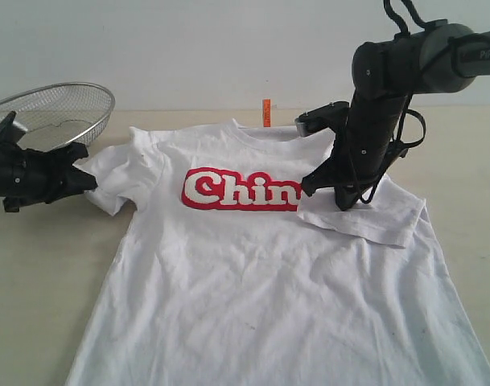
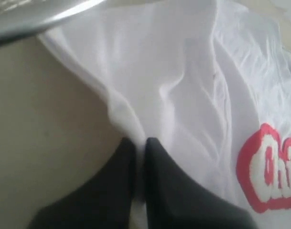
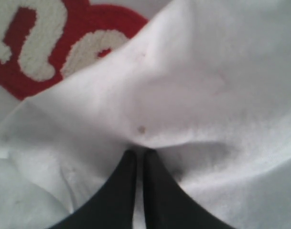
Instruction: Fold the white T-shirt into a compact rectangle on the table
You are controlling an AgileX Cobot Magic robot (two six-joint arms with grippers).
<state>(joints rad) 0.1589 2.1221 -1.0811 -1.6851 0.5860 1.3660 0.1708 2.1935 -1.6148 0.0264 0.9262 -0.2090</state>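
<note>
The white T-shirt (image 1: 261,273) is lying chest-up and spread out on the table (image 1: 35,281), collar toward the far edge and close to a wire basket (image 1: 59,108). The right gripper (image 1: 323,197) is pinching the sleeve on its own side, jaws together on the cloth, and is holding that sleeve turned inward over the end of the red lettering (image 1: 240,190). The left gripper (image 1: 88,181) is nipping the hem of the opposite sleeve, jaws clamped with a sliver of fabric between them. That sleeve is lying outward, not yet folded. Judgement: the sleeve-folding step is in hand, with one side turned in and the other only gripped. The next move is calling for the left sleeve to be lifted slightly, carried inward across the chest and laid flat without dragging the body cloth.
</note>
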